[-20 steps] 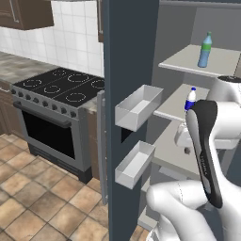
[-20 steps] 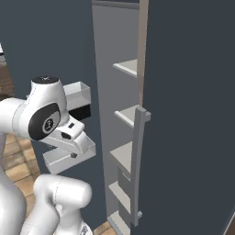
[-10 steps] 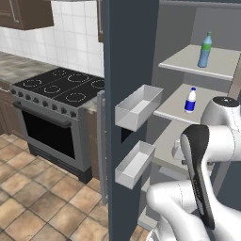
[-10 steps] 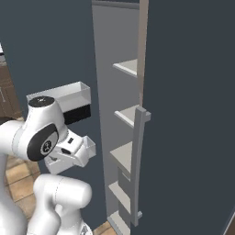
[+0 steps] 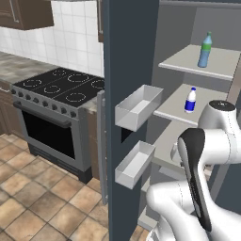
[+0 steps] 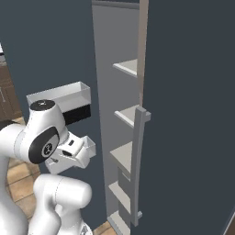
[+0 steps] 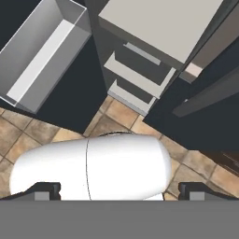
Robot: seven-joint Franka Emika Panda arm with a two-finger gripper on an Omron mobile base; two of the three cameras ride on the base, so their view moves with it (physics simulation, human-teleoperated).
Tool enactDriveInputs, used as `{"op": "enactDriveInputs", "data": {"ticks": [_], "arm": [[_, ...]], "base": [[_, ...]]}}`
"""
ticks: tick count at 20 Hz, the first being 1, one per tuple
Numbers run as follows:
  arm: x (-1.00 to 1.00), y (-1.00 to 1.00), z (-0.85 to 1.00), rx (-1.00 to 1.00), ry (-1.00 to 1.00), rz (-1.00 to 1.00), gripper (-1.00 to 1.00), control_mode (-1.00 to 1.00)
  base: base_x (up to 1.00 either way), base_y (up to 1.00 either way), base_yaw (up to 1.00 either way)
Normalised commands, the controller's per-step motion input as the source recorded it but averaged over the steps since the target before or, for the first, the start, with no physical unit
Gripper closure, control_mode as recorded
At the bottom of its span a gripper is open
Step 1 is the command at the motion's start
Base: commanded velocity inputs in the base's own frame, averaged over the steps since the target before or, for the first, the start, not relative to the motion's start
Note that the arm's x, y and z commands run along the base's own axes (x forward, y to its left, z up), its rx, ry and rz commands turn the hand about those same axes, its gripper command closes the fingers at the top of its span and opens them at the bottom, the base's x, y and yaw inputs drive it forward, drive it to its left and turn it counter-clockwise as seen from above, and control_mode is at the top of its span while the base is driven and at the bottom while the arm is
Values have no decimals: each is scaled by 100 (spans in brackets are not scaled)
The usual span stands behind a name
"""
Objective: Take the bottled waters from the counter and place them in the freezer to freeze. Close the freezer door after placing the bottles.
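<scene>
- Freezer [image 5: 188, 28] open; pale grey interior, several shelves visible.
- Blue-green bottle [image 5: 205, 50] upright on upper shelf [image 5: 188, 63], near front edge.
- White bottle [image 5: 190, 100] upright on shelf below [image 5: 172, 110], near front edge. Both bottles well apart, one level between.
- Freezer door [image 5: 129, 56] swung wide, edge-on in left base view; two pale grey bins on inner face: upper bin [image 5: 139, 107], lower bin [image 5: 135, 164].
- Door handle [image 5: 101, 146] long, silver, vertical on outer edge.
- Second door [image 6: 193, 114] shut, right of opening; own handle [image 6: 137, 165].
- Stovetop [image 5: 63, 84] black, left of door; counter [image 5: 16, 66] beyond it, tiled wall behind.
- Floor [image 5: 37, 202] brown tile, open in front of oven.
- Gripper [image 7: 116, 190] pointing down past lower shelves [image 7: 140, 79] twd floor; fingertips [image 7: 46, 190] set far apart, nothing between — open, empty.
- Arm folded low between door and freezer opening; lower bin just beside it.
</scene>
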Motion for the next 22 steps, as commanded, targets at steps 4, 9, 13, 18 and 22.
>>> {"op": "enactDriveInputs", "data": {"ticks": [4, 9, 13, 18, 22], "arm": [[0, 0, 0, 0, 0, 0, -100, -100], [0, 0, 0, 0, 0, 0, -100, 100], [0, 0, 0, 0, 0, 0, -100, 100], [0, 0, 0, 0, 0, 0, -100, 100], [0, 0, 0, 0, 0, 0, -100, 100]], "base": [[0, 0, 0], [0, 0, 0], [-24, 6, -1], [-50, 18, -16], [-35, 23, -29]]}}
